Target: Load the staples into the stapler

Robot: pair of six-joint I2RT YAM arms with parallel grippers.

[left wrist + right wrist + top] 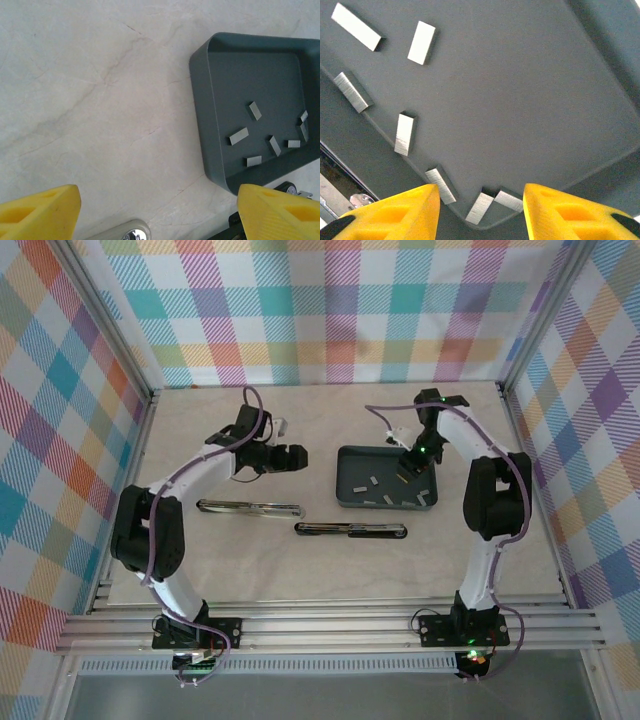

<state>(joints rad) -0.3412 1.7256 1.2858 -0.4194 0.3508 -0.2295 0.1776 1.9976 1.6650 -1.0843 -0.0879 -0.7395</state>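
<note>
The staples (422, 42) look light, stiff but crumbly; pinch one across its long sides. The right gripper (480, 195), lower centre, is half-open and empty.

A dark grey tray (365, 462) sits on the pale, perhaps marbled, table (250, 570) between plaid walls (330, 310).
</note>
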